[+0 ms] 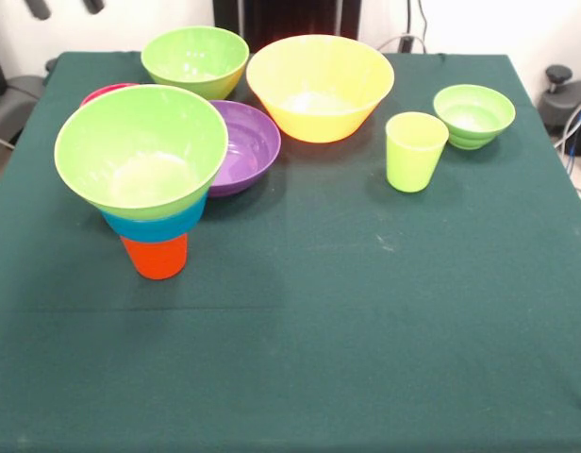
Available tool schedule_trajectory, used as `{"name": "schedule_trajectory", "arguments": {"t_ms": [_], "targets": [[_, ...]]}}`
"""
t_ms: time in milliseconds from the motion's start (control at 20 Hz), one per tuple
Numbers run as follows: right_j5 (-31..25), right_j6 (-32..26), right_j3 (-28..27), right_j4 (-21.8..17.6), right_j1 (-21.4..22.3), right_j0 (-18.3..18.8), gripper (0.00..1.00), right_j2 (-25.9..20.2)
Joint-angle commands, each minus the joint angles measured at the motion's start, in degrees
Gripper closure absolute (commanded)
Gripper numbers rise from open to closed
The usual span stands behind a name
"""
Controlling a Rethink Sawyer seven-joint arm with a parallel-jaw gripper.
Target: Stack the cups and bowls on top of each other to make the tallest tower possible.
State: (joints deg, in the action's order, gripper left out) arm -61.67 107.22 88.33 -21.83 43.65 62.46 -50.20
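Observation:
The tower stands at the left: an orange cup (pixel 155 257) mouth-up on the cloth, a blue bowl (pixel 157 225) on it, and a wide lime green bowl (pixel 140 151) on top. The purple bowl (pixel 245 146) sits just behind it, touching or nearly so. The yellow bowl (pixel 319 85) and another lime green bowl (pixel 194 58) stand at the back. A lime green cup (pixel 415 151) and a small lime green bowl (pixel 473 115) stand at the right. A magenta-red rim (pixel 107 92) peeks out behind the tower. My gripper (pixel 64 6) shows only two dark tips at the top left edge, apart and empty.
The table (pixel 300 330) is covered with a dark green cloth. The robot's pedestal (pixel 286 14) stands at the far side, behind the yellow bowl. Cables and dark equipment (pixel 566 94) lie off the table's right edge.

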Motion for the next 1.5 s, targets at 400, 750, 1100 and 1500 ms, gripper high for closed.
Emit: {"name": "schedule_trajectory", "arguments": {"t_ms": [400,750,1100,1500], "targets": [[3.66,7.49,10.96,3.78,5.31,-8.7,0.0,3.56],[7.69,10.15,13.7,5.34,6.38,-11.7,0.0,6.11],[13.45,13.73,17.06,5.69,7.53,-15.48,0.0,9.95],[22.24,16.19,21.32,5.27,6.13,-19.08,0.0,14.3]]}}
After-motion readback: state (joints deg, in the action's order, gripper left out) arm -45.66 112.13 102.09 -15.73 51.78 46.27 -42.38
